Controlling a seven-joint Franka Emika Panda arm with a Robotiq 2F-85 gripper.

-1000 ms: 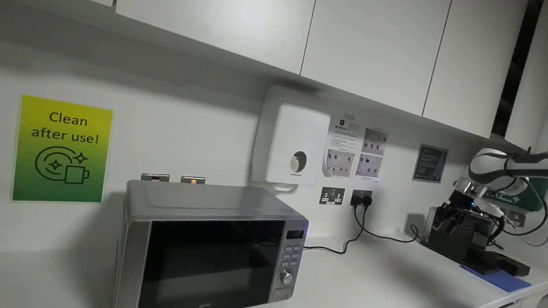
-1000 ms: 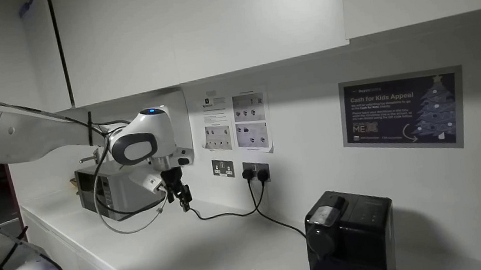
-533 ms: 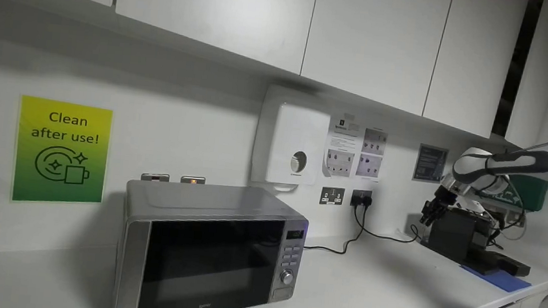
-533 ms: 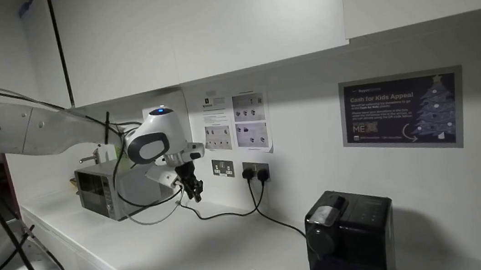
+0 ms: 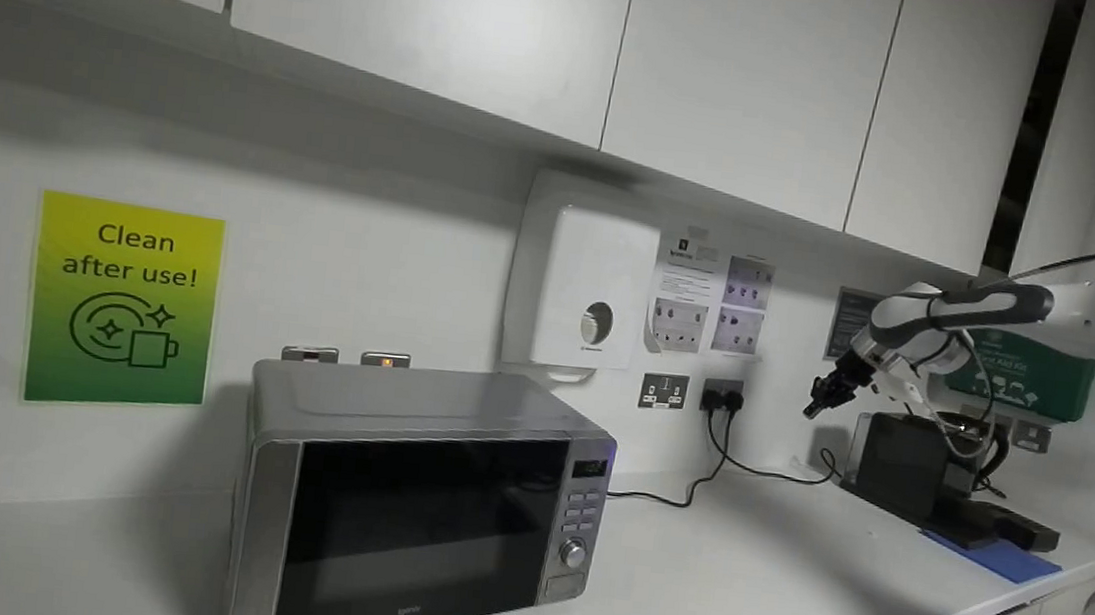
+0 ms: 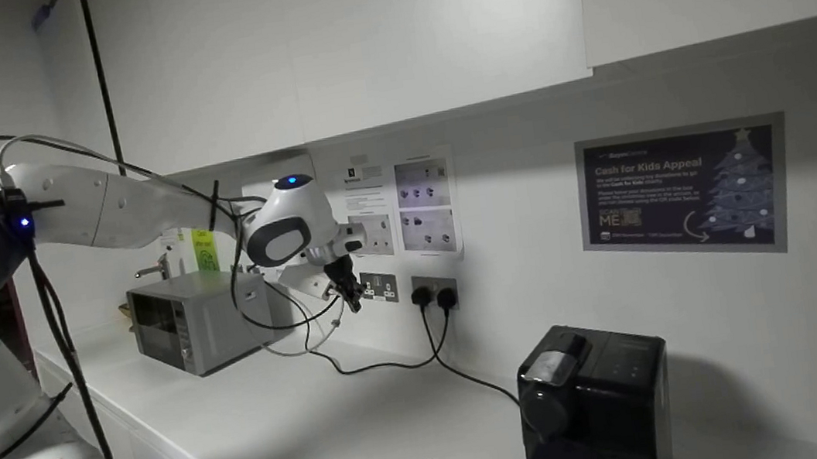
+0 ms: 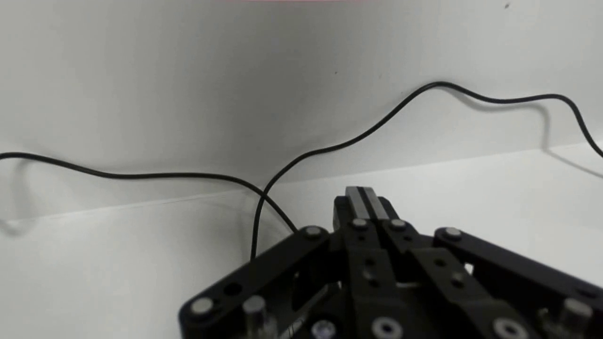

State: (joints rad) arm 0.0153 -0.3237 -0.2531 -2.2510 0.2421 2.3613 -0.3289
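Note:
High over the white counter [image 6: 308, 429], my gripper [image 7: 366, 202] is shut, its grey pads pressed together with nothing visible between them. Behind it in the wrist view, two black cables [image 7: 141, 176] cross at the foot of the wall, apart from the fingers as far as I can see. In an exterior view the gripper [image 6: 357, 306] appears in front of a double socket [image 6: 384, 287]. Another exterior view has the gripper [image 5: 811, 411] up and to the left of the dark coffee machine [image 5: 899, 467]. A silver microwave [image 5: 426, 527] stands further along the counter.
Wall cupboards [image 5: 750, 86] overhang the counter. A white dispenser [image 5: 585, 281] and a green first aid box [image 5: 1023, 378] are fixed to the wall. Two plugs [image 6: 447, 299] feed the cables. The coffee machine [image 6: 623, 390] has a blue mat [image 5: 995, 559] near its base.
My gripper has risen and travelled over the counter, leftward in one exterior view and rightward in another. Its fingers, spread a second ago, have come together.

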